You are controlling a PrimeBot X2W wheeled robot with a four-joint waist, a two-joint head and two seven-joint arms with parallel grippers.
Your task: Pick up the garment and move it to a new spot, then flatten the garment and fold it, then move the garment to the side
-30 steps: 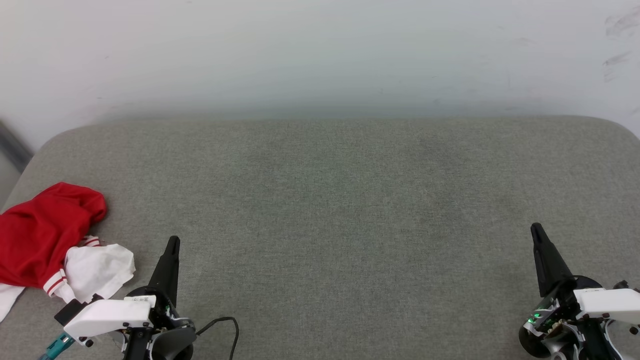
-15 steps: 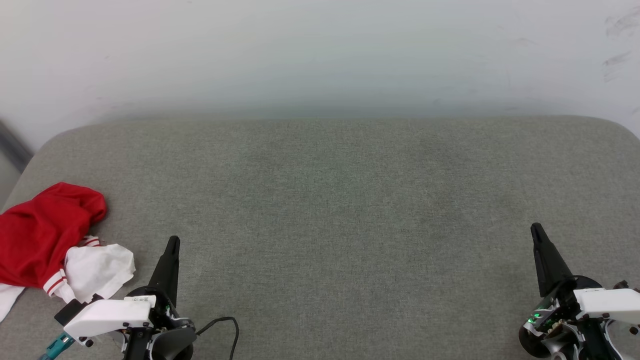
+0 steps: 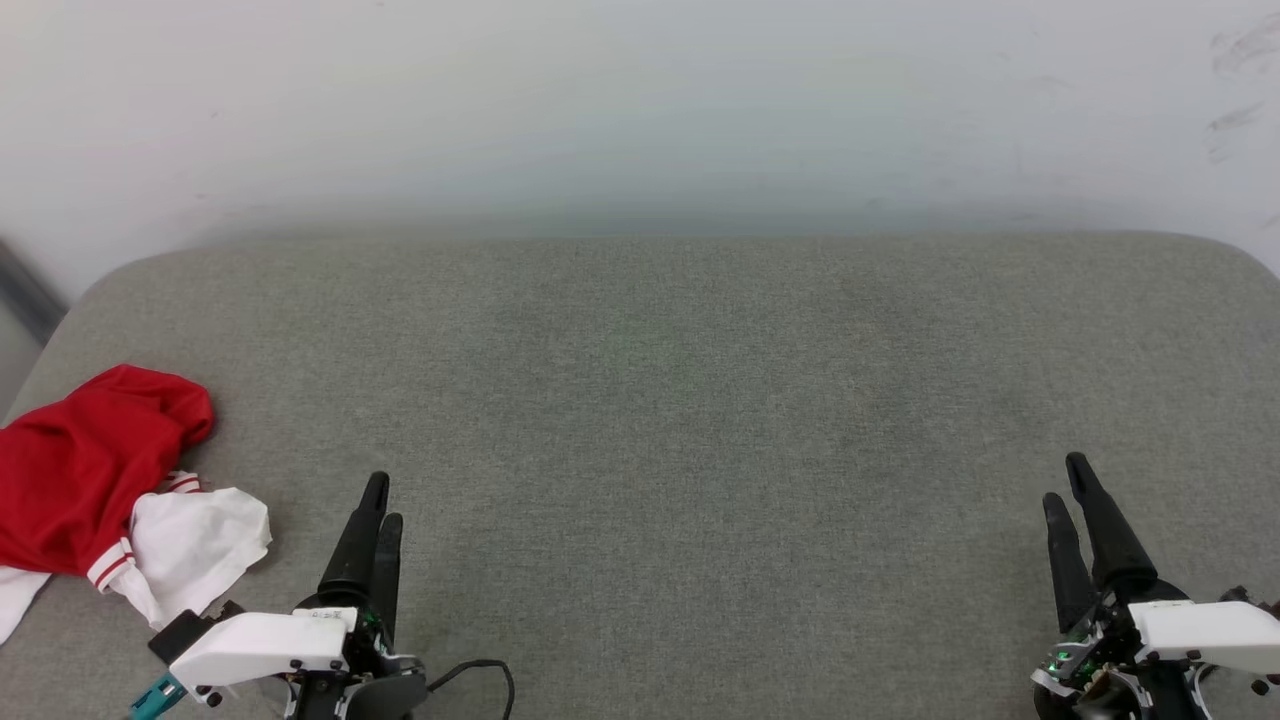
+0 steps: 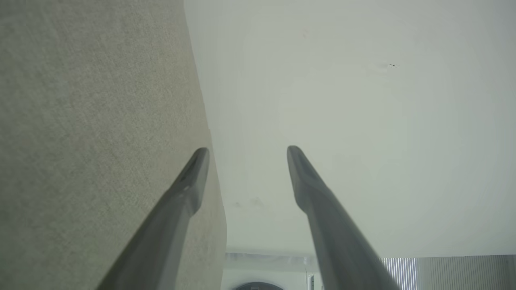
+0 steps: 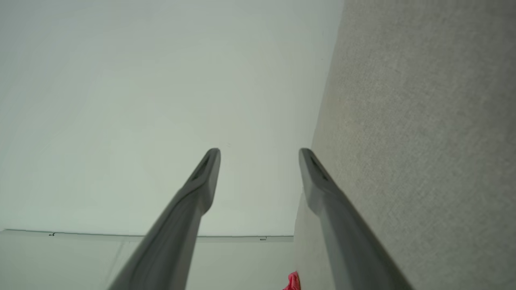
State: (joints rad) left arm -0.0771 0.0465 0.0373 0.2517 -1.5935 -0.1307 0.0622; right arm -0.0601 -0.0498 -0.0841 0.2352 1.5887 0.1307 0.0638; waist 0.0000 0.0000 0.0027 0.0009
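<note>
Garment (image 3: 80, 470): crumpled heap, red body, white sleeve end with red-white striped trim; lying at left edge of grey padded surface (image 3: 700, 380).
Left gripper (image 3: 384, 500): near left, just right of garment, not touching it; fingers parted, holding nothing.
Right gripper (image 3: 1062, 480): near right, well apart from garment; fingers parted, holding nothing.
Broad stretch of surface between grippers; rounded far corners; white wall (image 3: 640, 100) behind far edge.

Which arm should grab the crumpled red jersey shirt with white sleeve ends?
Left. The left gripper sits open beside the red jersey shirt at the left edge of the grey fabric surface; the right gripper, also open, is across at the far right.
</note>
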